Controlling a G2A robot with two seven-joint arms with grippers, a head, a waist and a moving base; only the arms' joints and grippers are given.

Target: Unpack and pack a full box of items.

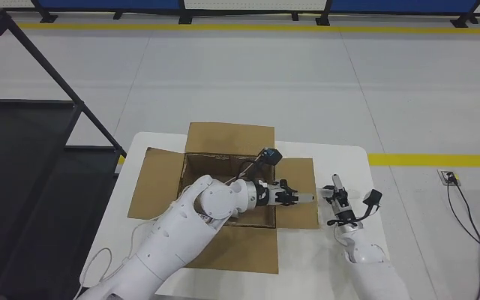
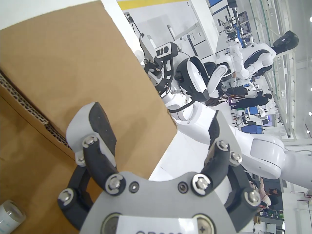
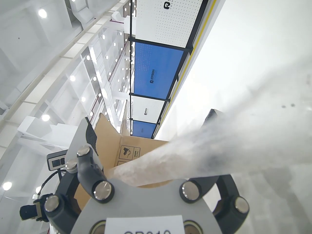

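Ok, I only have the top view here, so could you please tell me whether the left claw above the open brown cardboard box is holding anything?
Observer: No. Its wrist view shows the left claw open, with nothing between its black-padded fingers.
Operator: Thank you. The arm hides the inside of the open brown cardboard box from me; is anything in there?
Observer: A small white cylindrical roll lies on brown cardboard below the corrugated flap edge, seemingly inside the box. I cannot tell what else is in there.
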